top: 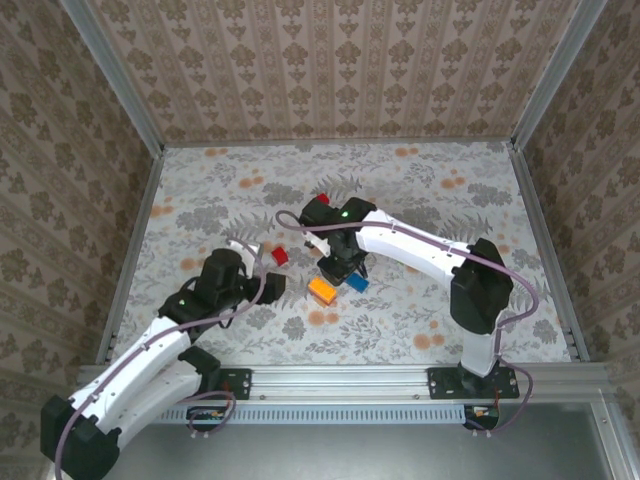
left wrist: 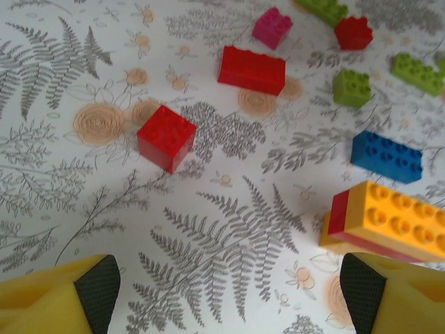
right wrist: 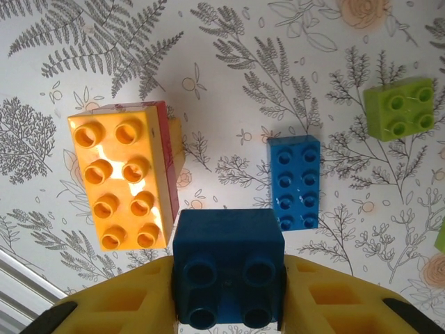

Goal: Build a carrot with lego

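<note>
Looking across the surface (top: pixel 420 190), your left pincer (left wrist: pixel 229 292) gapes empty while your right pincer (right wrist: pixel 228 300), nearer the orange stack (right wrist: pixel 122 181) lying lengthwise just on its left-arm side, is clamped on a dark blue brick (right wrist: pixel 228 243).

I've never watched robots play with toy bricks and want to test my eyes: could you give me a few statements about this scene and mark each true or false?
1. The right pincer grips a dark blue brick. True.
2. The left pincer holds the red cube. False: it is open and empty; the cube lies on the table ahead of it.
3. The orange brick is joined to a red piece. True.
4. The magenta brick sits on the long blue brick. False: they lie well apart.
</note>
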You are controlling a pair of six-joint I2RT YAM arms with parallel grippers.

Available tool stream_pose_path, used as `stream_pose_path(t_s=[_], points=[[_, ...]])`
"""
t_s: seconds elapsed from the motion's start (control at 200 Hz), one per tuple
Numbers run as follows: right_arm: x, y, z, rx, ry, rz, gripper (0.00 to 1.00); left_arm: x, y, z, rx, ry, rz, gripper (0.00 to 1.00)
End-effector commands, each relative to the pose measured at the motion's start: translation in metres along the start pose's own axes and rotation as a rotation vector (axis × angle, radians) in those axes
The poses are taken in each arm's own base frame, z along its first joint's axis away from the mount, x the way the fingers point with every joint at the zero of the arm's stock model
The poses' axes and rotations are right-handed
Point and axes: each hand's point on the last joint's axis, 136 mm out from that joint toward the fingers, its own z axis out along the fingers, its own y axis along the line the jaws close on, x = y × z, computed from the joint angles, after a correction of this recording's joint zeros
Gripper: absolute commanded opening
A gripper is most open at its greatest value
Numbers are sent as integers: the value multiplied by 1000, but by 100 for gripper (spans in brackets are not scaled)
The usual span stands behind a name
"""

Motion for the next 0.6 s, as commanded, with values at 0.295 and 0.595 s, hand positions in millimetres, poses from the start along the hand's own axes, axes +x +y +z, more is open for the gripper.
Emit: stream_pose_path(t_s=[0.295,0.595], points=[[-1,22,-1,-35,33,-48,36,34,2,-2,-39,73,20,85],[-1,33,3,-73,51,-59,36,35,1,-6,-33,54,12,83]])
